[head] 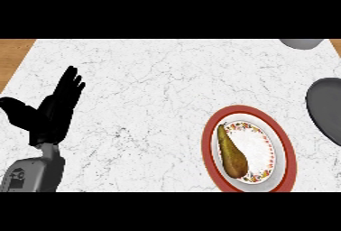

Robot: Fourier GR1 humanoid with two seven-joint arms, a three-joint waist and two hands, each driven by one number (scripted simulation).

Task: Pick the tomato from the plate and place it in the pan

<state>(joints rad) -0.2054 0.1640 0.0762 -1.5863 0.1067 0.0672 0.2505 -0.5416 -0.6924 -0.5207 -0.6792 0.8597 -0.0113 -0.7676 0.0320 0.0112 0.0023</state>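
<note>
Head view shows the left hand (57,106) resting at the left of the counter (146,81), fingers straight and apart, holding nothing; the right hand is out of sight. No tomato appears: on the red-rimmed plate (283,144) lies a brownish pear (231,155). Farther right, the dark pan (328,108) sits partly cut off, nothing visible in it. Judging by this, nothing is picked up yet and the whole task remains.

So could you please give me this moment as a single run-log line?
left hand: open, resting at left | right hand: not in view | plate: holds pear-shaped item, no tomato seen | pan: right edge, partly visible
</note>
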